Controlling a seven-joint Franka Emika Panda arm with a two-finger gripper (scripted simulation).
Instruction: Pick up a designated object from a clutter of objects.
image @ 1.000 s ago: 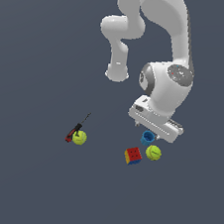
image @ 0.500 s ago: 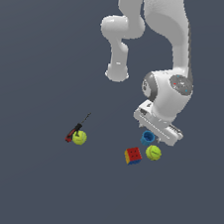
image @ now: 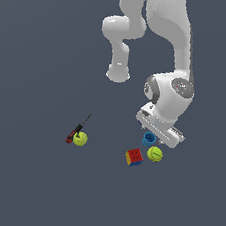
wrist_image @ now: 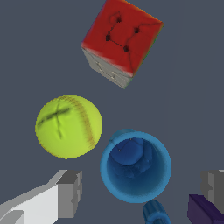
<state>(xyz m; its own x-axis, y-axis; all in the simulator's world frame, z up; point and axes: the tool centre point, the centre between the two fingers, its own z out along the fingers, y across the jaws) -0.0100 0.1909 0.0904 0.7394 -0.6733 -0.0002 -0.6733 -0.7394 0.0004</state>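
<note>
The designated object, a bright blue hollow cup (wrist_image: 135,168), stands upright among the clutter of objects; in the exterior view the cup (image: 148,138) shows just under the white hand. My gripper (wrist_image: 142,190) is open, with one grey finger (wrist_image: 70,192) on each side of the cup and apart from it. A yellow-green tennis ball (wrist_image: 68,127) lies close beside the cup. The puzzle cube (wrist_image: 121,41), red face up, sits a little beyond both.
A small dark blue cylinder (wrist_image: 155,213) and a purple block (wrist_image: 205,211) lie close to the cup near my far finger. A second tennis ball (image: 80,139) and a red-black screwdriver (image: 75,132) lie together at the exterior view's left.
The arm has lowered, bringing the hand down over the blue cup. The objects have not moved.
</note>
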